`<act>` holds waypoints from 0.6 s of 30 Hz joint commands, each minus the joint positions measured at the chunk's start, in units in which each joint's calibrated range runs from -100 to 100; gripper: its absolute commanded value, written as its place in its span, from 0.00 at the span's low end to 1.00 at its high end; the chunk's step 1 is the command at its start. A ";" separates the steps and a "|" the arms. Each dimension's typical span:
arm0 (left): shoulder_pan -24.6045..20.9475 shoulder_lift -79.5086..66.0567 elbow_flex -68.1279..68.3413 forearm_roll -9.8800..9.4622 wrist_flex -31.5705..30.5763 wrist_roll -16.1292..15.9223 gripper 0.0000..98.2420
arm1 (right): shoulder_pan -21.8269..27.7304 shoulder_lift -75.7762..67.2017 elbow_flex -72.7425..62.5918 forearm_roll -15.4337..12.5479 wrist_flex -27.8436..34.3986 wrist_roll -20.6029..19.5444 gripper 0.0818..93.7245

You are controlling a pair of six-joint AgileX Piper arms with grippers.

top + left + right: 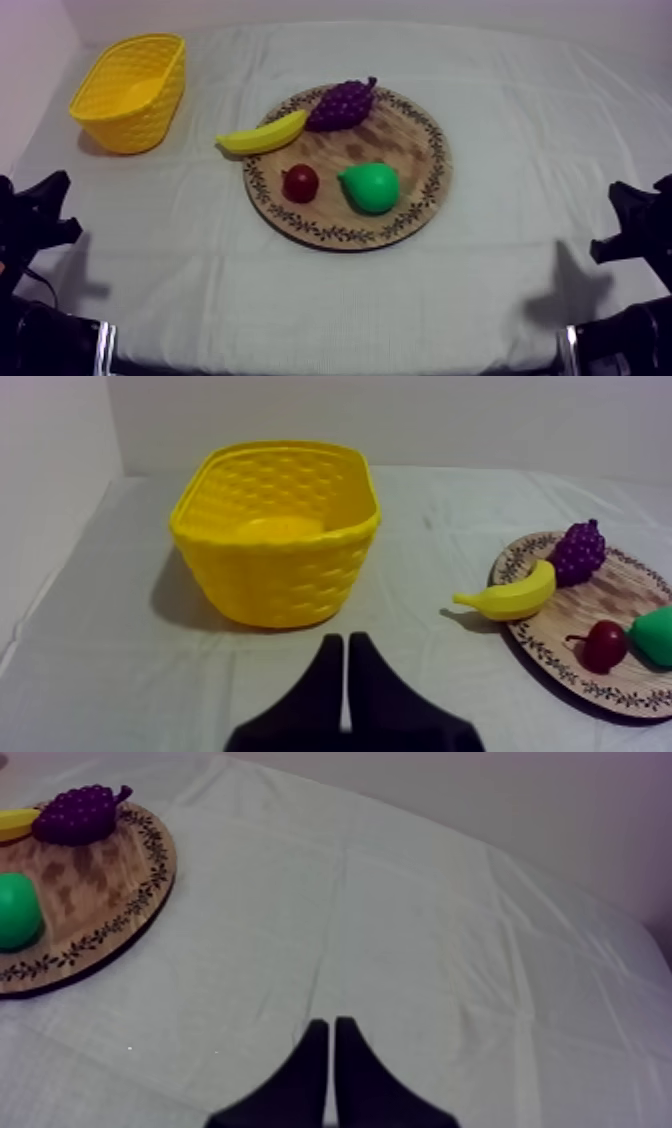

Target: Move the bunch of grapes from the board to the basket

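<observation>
Grey-white cloth (520, 110) covers the desk (200, 290). On it the bunch of grapes (341, 104) lies on the far side of the wooden board (402, 132), just beside the banana (264, 134) and well ahead of both jaws. A pear (371, 187) and a small red fruit (301, 183) lie nearer. The yellow basket (130, 125) stands straight ahead of the left jaws. Left jaws and right jaws are clenched on nothing. The reach looks not yet begun; next, one pair must release and travel to the grapes.

Matt wooden board (402, 140), seemingly plastic basket (138, 122)
</observation>
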 commanded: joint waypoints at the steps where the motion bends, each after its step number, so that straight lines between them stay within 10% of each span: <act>1: 0.00 0.00 0.04 1.00 0.00 3.23 0.00 | 0.01 -0.01 0.04 0.00 0.01 0.01 0.00; 18: -1.51 0.00 0.04 1.00 0.00 5.72 0.00 | 0.01 -0.01 0.04 0.00 0.01 0.01 0.00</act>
